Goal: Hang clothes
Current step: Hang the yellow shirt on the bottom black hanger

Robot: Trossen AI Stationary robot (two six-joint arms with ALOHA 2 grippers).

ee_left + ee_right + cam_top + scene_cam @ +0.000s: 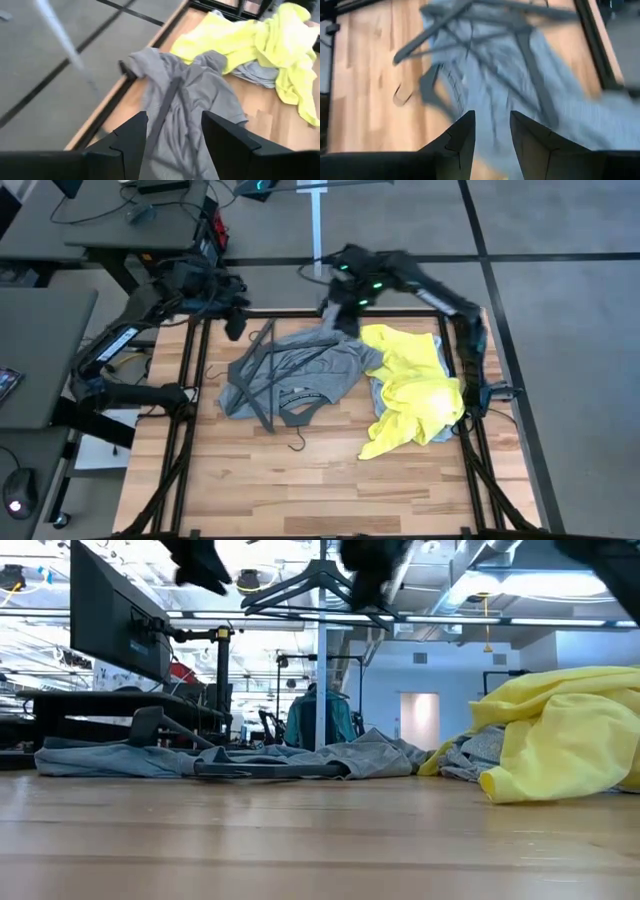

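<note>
Right gripper (491, 131): above far counter (300, 480) edge, over grey fabric T-shirt (300, 375), fingers parted, holding nothing. Left gripper (172, 134): raised near far left corner, fingers apart, empty. Grey T-shirt: spread mid-counter with thin dark triangular hangers (262, 390) lying on it. Neon-yellow fabric T-shirt (412, 390): heaped near right edge, over pale blue shirt (378, 395).

One T-shirt (300, 375) lies mid-bench (300, 490) under hangers (262, 380); the other T-shirt (410, 390) lies to its right.
</note>
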